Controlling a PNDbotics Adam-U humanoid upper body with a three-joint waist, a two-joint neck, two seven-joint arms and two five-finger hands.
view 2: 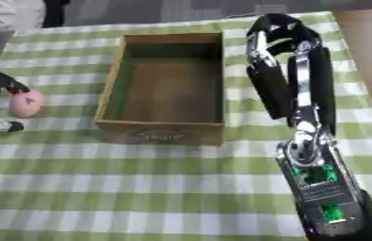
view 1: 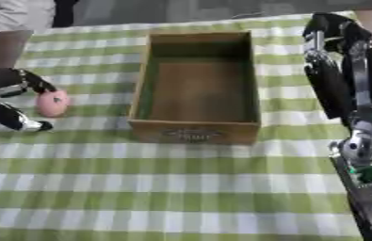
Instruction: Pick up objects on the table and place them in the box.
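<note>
A pink egg-shaped object (view 1: 53, 103) lies on the checked cloth to the left of the wooden box (view 1: 193, 132). The box is open-topped and nothing shows inside it. My left hand (view 1: 6, 101) comes in from the left edge and is open. One finger (view 1: 34, 83) reaches over the pink object's top, and another (view 1: 16, 122) lies on the cloth below it. My right hand (view 2: 292, 89) is held about level above the table, just right of the box, fingers forward with bent tips (view 2: 275, 28), holding nothing.
A green-and-white checked cloth (view 1: 181, 188) covers the table. The cloth's right edge (view 2: 350, 56) runs close behind my right hand, with brown table top beyond it. The far edge lies just behind the box.
</note>
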